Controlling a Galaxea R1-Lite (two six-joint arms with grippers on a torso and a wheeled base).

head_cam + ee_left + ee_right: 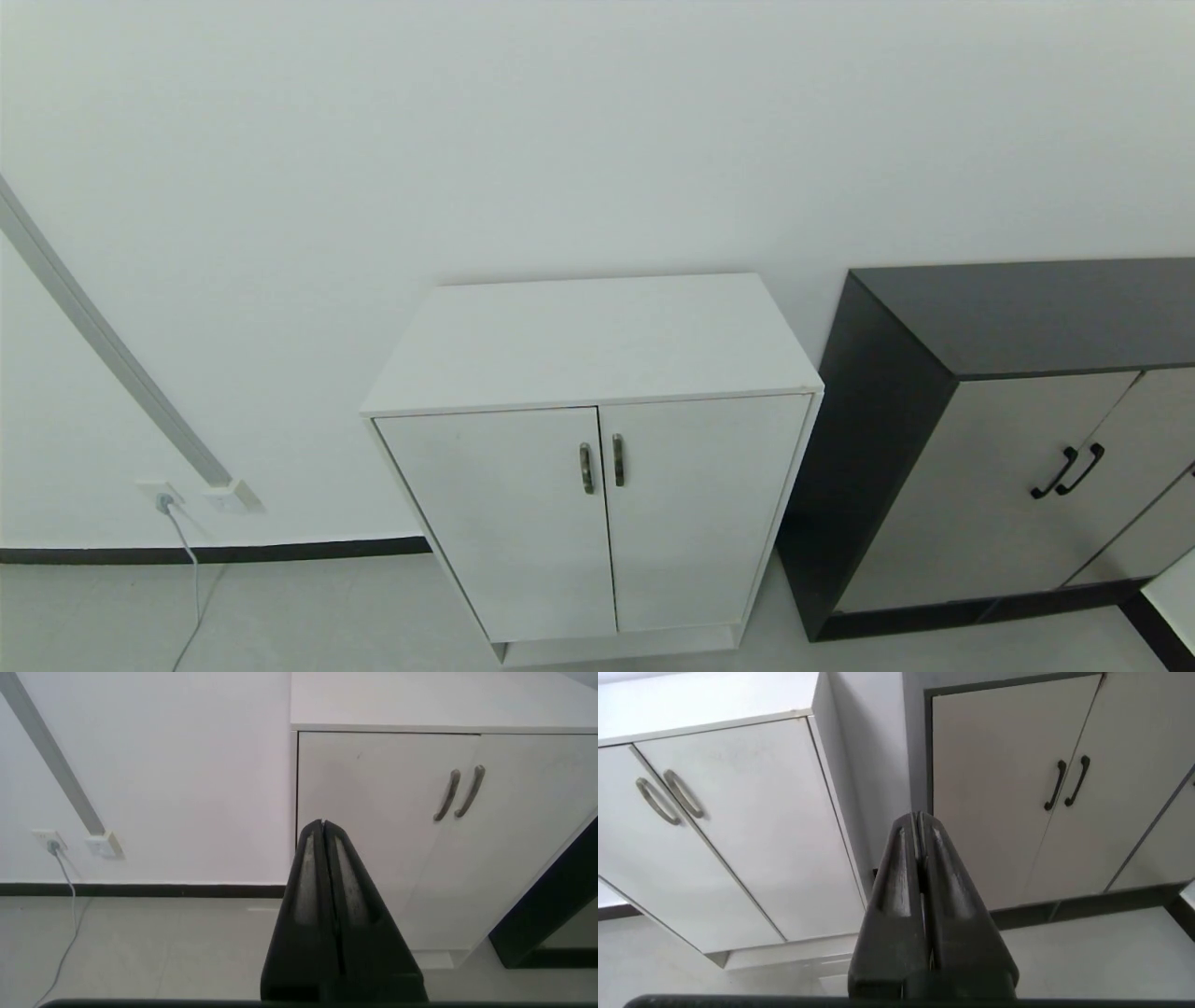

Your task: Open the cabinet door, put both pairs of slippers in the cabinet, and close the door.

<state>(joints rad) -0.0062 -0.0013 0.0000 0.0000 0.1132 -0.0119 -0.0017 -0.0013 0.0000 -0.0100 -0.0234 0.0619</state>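
While both doors are shut, we log the white cabinet [597, 345] standing with its back against the wall [560, 140], its base on the pale floor [308, 616]. Its left door [509, 523] and right door [700, 504] meet at the middle. Two upright metal handles, the left handle [586, 468] and the right handle [618, 459], sit just beside that seam near the doors' upper edge. The cabinet's flat top is plain white.

We see the left gripper [321, 826] out in front of the white cabinet, apart from it and facing the left door. Its fingers are pressed flat together with nothing between them. The right gripper [921, 819] is also out in front, facing the gap on the white cabinet's right side. Its fingers are likewise closed tight and it carries nothing.

Just to the right of the white cabinet stands a black cabinet [887, 420] with pale grey doors, also shut, and a pair of curved black handles [1069, 469]. Well to the left of the white cabinet, low on the wall, we note a socket [161, 492] with a grey cable [191, 569] trailing down to the floor. A grey conduit [103, 341] slants up the wall from beside the socket. A black skirting strip [215, 553] runs along the wall's foot to the white cabinet's left side.
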